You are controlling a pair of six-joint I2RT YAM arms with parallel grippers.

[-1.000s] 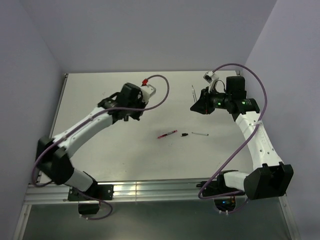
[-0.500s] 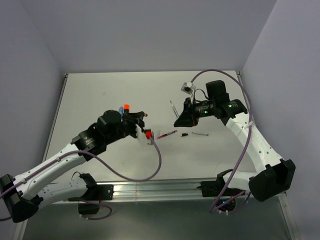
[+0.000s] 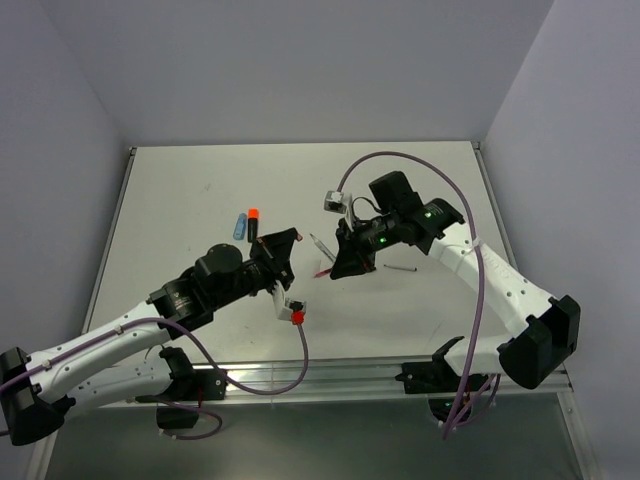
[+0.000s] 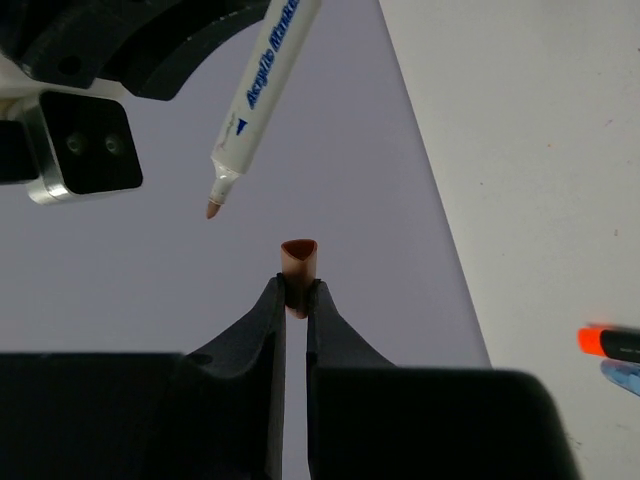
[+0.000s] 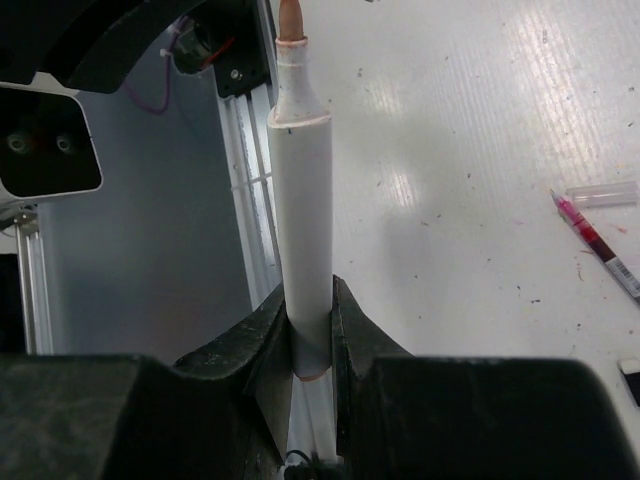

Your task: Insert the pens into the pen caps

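Observation:
My left gripper (image 4: 297, 290) is shut on a small dark red pen cap (image 4: 298, 262) with its open end facing away. My right gripper (image 5: 310, 305) is shut on a white pen (image 5: 303, 190), tip outward. In the left wrist view the white pen (image 4: 262, 90) hangs above and left of the cap, its tip a short gap away. In the top view the left gripper (image 3: 288, 240) and the right gripper (image 3: 338, 262) face each other above mid-table, the white pen (image 3: 319, 244) between them.
A black marker with an orange end (image 3: 253, 221) and a light-blue marker (image 3: 240, 226) lie side by side left of the grippers. A red pen (image 5: 592, 243) and a clear cap (image 5: 601, 192) lie under the right arm. A slim pen (image 3: 400, 268) lies to the right.
My right gripper has moved left and toward me with the white pen. My left gripper has turned with the cap to face the pen tip, closing the gap between them.

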